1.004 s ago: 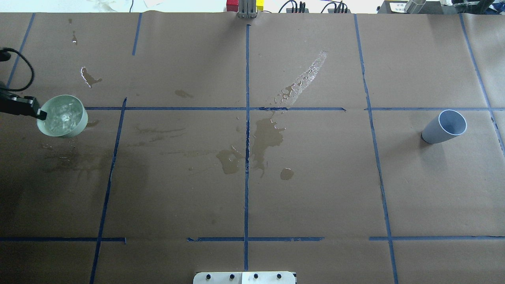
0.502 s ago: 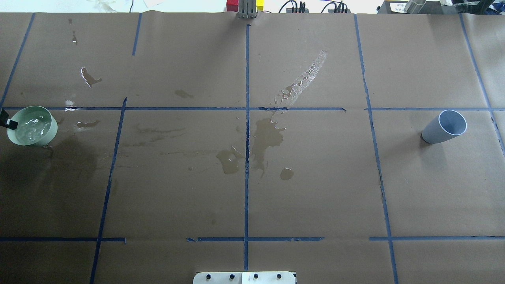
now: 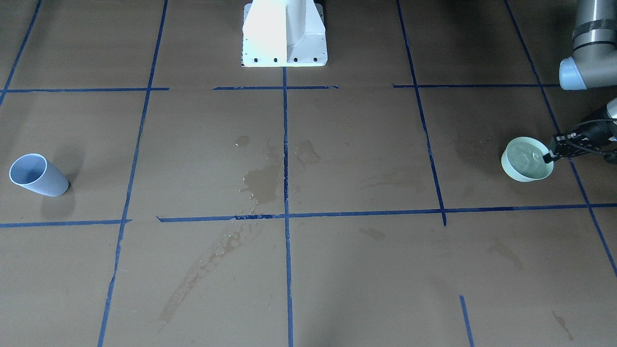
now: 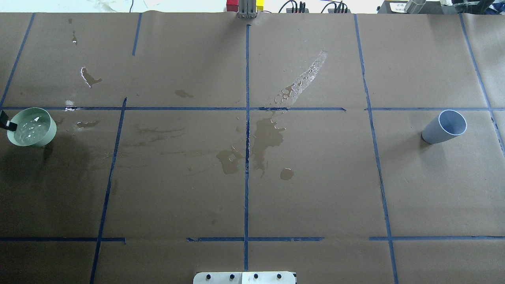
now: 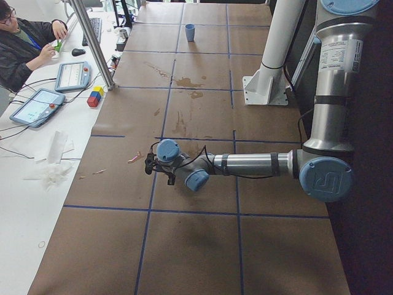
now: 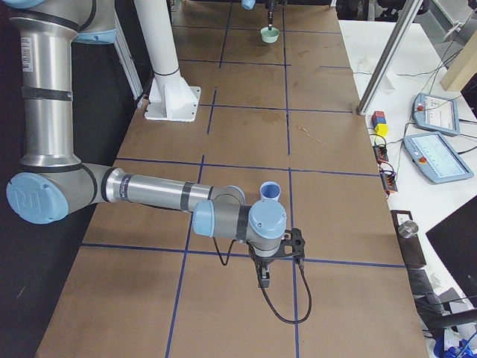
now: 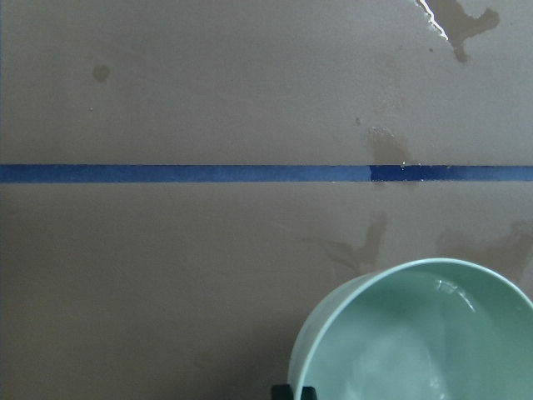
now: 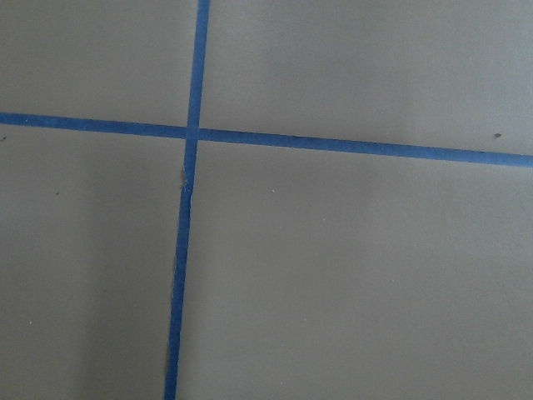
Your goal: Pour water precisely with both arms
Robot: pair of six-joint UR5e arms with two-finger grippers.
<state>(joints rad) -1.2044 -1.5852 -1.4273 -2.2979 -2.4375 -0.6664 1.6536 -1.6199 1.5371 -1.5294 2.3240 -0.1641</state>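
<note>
A pale green bowl (image 4: 37,136) sits at the table's far left; it also shows in the front view (image 3: 518,166) and the left wrist view (image 7: 333,333). Water (image 4: 29,127) glints and ripples inside it. My left gripper (image 4: 8,126) is shut on the bowl's rim, seen in the front view (image 3: 549,156) and, just barely, at the bottom edge of the left wrist view (image 7: 293,392). A blue-grey cup (image 4: 444,127) stands upright and alone at the far right. My right gripper (image 6: 262,282) hangs away from the cup (image 6: 270,191); I cannot tell whether it is open or shut.
Spilled water puddles (image 4: 268,136) lie around the table's centre, with a wet streak (image 4: 305,79) behind them. The white pedestal (image 3: 284,33) stands at the robot's side. A person (image 5: 24,43) sits at a side table with tablets (image 5: 73,75).
The left gripper has carried the green bowl leftwards to the view's edge; the water inside has sloshed. The cup has not moved.
</note>
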